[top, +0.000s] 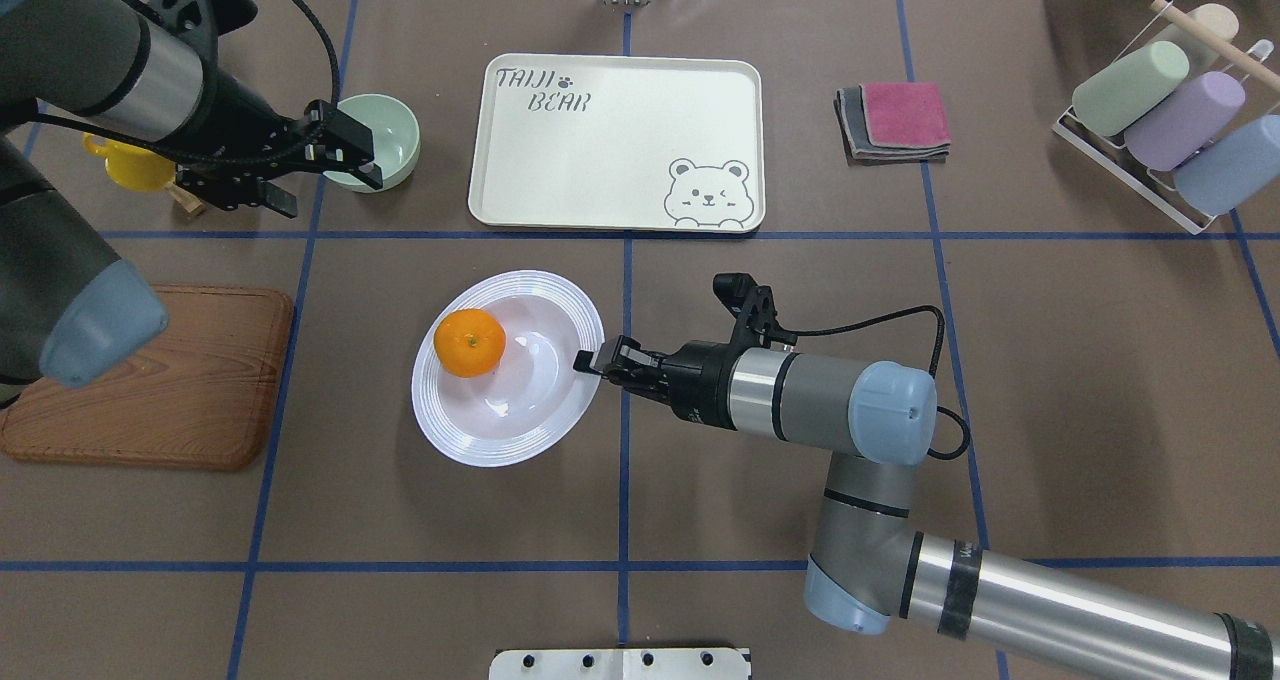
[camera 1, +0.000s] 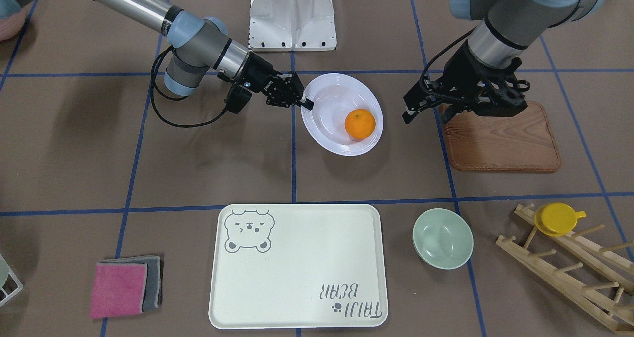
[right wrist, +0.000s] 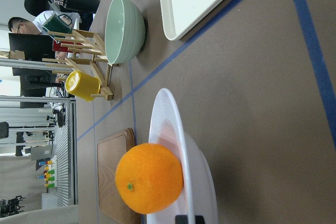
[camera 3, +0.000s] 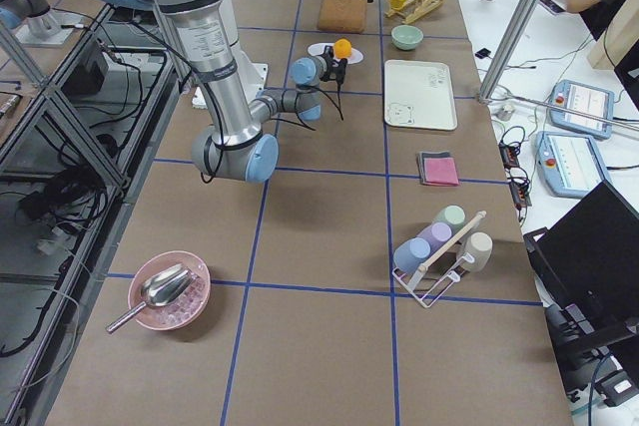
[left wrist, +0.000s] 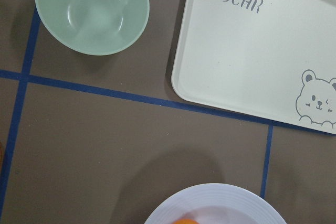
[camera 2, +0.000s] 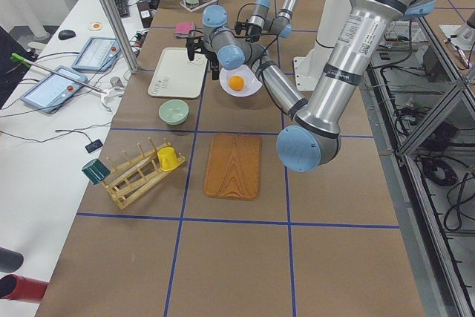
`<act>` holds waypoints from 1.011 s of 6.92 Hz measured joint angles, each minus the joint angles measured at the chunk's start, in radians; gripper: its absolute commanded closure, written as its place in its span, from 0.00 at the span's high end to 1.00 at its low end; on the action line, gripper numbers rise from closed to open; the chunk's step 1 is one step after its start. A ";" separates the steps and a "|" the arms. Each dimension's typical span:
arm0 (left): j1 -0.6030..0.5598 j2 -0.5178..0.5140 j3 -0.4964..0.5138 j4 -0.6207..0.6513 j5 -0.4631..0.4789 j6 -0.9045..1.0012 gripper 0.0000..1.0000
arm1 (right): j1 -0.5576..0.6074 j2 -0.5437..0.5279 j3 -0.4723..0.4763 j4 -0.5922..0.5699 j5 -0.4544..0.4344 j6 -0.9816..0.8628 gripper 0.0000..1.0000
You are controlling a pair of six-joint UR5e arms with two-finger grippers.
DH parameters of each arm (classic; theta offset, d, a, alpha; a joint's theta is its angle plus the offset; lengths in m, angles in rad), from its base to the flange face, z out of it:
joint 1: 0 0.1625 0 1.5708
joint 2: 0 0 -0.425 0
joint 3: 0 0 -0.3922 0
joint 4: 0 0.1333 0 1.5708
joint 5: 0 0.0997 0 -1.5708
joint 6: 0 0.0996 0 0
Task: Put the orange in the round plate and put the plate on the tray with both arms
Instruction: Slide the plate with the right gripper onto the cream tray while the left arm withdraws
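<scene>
Right gripper [top: 592, 360] is clamped on the plate's [top: 500, 430] rim. Left gripper [top: 330, 185] hangs spread, holding nothing, well apart from it. In the plate lies the orange [top: 469, 342], round and bright, against the far wall. The tray [top: 610, 160] lies nearby, not touching the plate.

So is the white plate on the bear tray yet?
No, the white round plate is apart from the cream rectangular tray, brown table showing between.
</scene>
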 measured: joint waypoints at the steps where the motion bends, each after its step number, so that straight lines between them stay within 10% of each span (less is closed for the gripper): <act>1: -0.031 0.039 -0.005 0.000 0.002 0.084 0.97 | 0.004 0.017 0.000 0.001 -0.066 0.033 0.00; 4: -0.102 0.130 0.003 0.000 0.015 0.299 0.97 | 0.052 0.095 -0.101 -0.016 -0.367 0.233 0.00; 7: -0.114 0.142 0.006 -0.001 0.016 0.317 0.97 | 0.126 0.186 -0.152 -0.329 -0.461 0.339 0.00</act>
